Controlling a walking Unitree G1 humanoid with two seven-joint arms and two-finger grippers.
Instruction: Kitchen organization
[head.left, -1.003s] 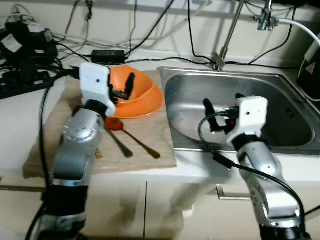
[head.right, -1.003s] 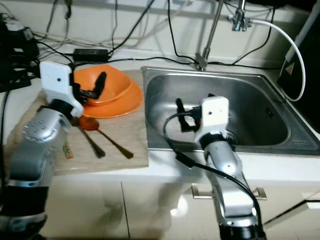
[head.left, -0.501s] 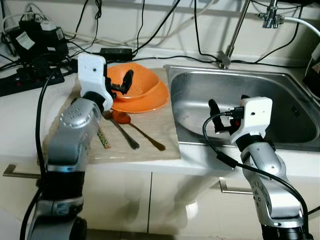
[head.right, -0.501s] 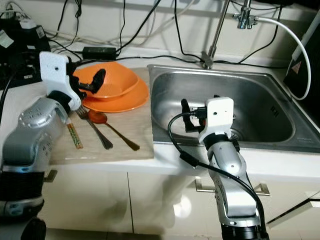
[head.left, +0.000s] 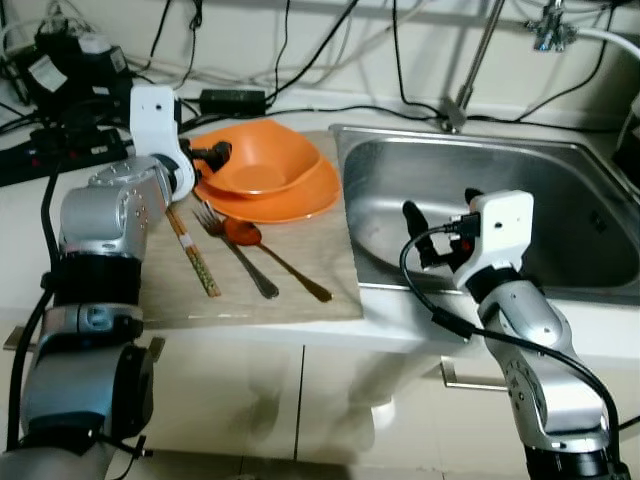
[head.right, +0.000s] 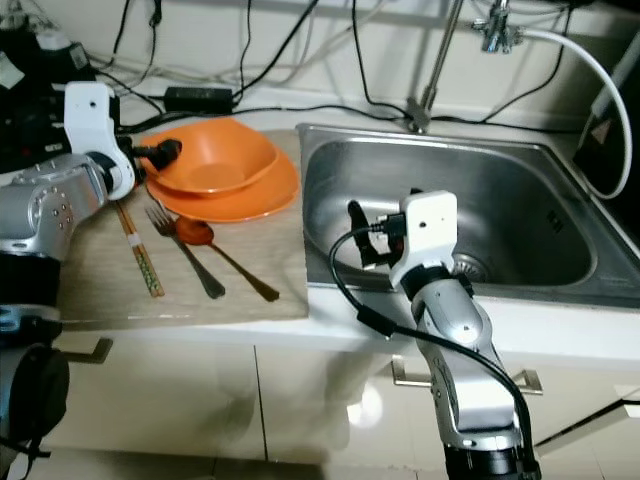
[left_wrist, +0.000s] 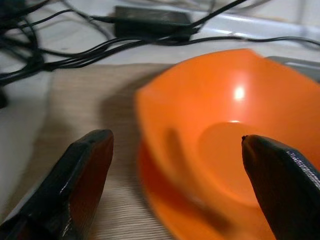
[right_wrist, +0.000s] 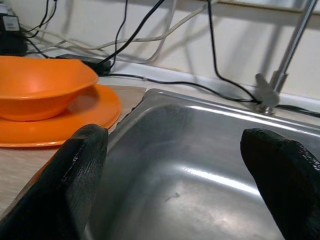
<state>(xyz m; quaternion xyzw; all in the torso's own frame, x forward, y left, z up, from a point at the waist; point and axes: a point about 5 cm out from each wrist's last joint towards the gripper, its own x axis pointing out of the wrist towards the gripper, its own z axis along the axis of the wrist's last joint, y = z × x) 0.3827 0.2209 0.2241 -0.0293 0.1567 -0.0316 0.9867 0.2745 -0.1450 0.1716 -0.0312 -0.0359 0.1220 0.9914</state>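
Note:
An orange bowl (head.left: 262, 160) sits in an orange plate (head.left: 290, 203) at the back of a beige mat (head.left: 310, 295). In front of them lie chopsticks (head.left: 193, 252), a fork (head.left: 236, 256) and a spoon with a reddish head (head.left: 276, 262). My left gripper (head.left: 212, 153) hovers at the bowl's left rim. In the left wrist view it (left_wrist: 175, 142) is open, and the bowl (left_wrist: 225, 125) lies between and beyond its fingers (left_wrist: 80, 185). My right gripper (head.left: 440, 225) is open and empty over the front-left part of the steel sink (head.left: 570, 230), whose basin (right_wrist: 200, 165) shows between its fingertips.
Power strips and tangled cables (head.left: 60, 110) crowd the back left of the counter, and a black adapter (head.left: 232, 100) lies behind the bowl. A faucet pipe (head.left: 472, 65) rises behind the sink. Cabinet doors with a handle (head.left: 470, 380) are below the counter edge.
My left gripper has drawn back from over the bowl to its left rim, uncovering the chopsticks. The camera has shifted a little. The right gripper stays over the sink.

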